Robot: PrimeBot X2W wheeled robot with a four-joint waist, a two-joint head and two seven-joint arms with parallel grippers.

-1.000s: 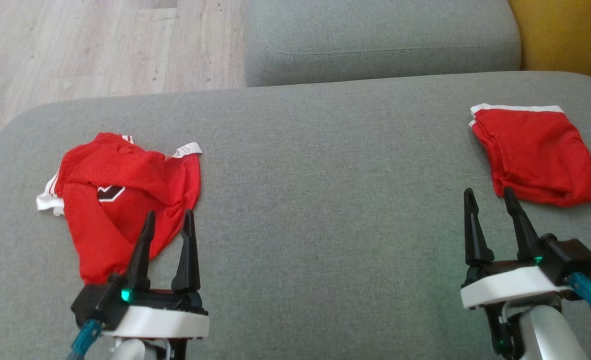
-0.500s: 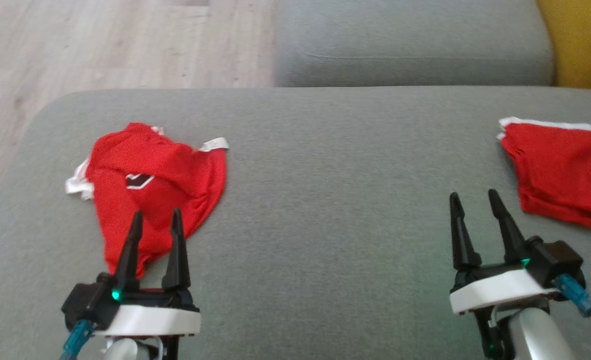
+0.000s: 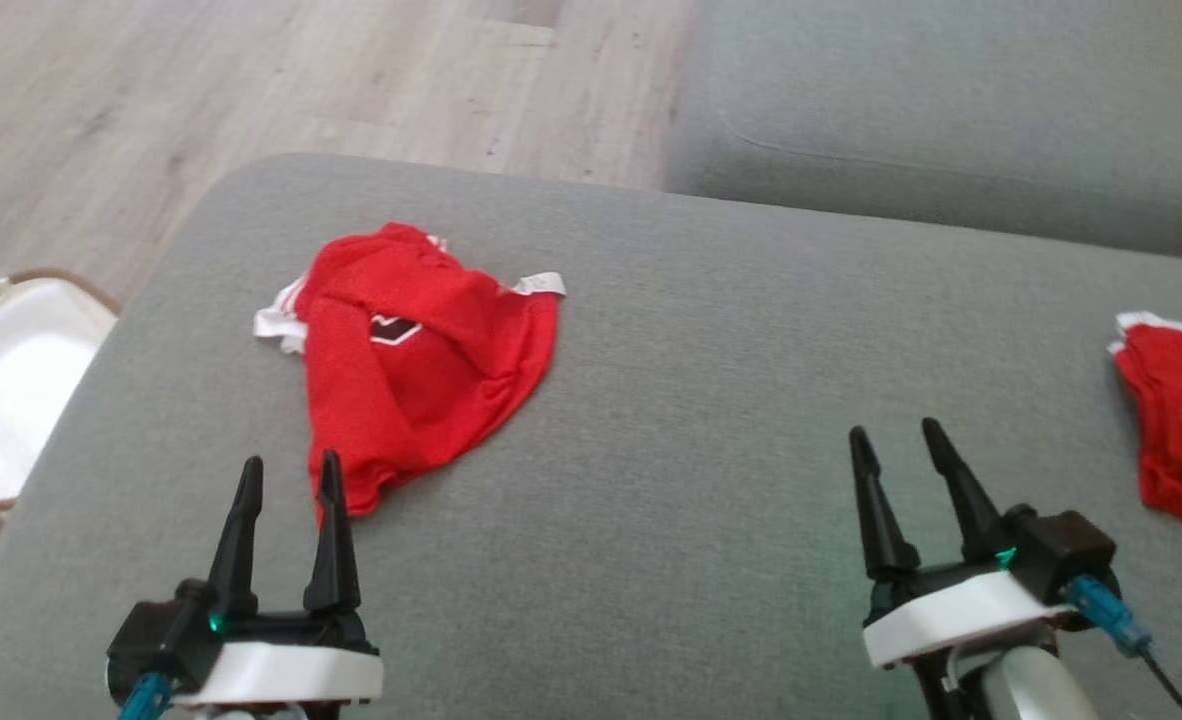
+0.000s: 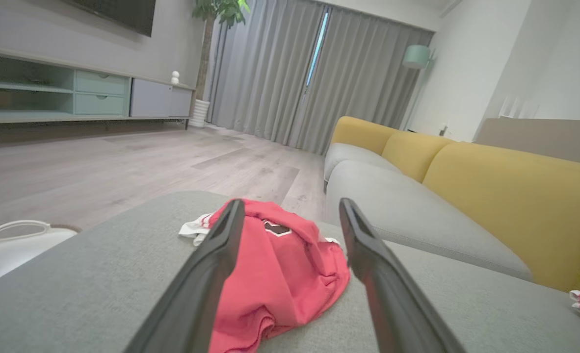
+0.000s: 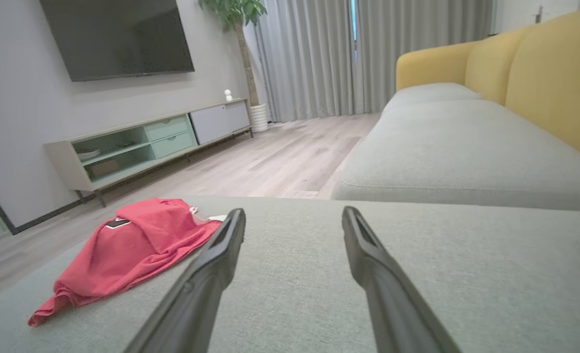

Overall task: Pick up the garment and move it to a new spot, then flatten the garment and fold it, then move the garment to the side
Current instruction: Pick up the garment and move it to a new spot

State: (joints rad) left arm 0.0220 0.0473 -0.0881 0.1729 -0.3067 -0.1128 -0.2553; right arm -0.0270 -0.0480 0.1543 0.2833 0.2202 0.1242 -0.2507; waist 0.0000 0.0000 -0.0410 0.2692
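A crumpled red garment (image 3: 421,370) with white trim and a black-and-white badge lies on the left part of the grey cushion (image 3: 701,400). My left gripper (image 3: 289,465) stands open just short of the garment's near edge, with its right fingertip at the hem. The left wrist view looks along the open fingers (image 4: 211,264) at the garment (image 4: 280,274) lying beyond them. My right gripper (image 3: 895,432) is open over bare cushion at the lower right. In the right wrist view the right gripper (image 5: 294,211) holds nothing and the garment (image 5: 123,255) lies off to the left.
A second red piece (image 3: 1176,420), folded flat, lies at the cushion's right edge. A white basket (image 3: 11,380) stands on the wooden floor (image 3: 251,90) beside the cushion's left edge. A grey sofa seat (image 3: 951,110) lies beyond, with yellow backrests (image 4: 515,196).
The head camera has swung left, so everything has shifted right in the picture and the white basket has come into view. Both grippers stay open and hold nothing.
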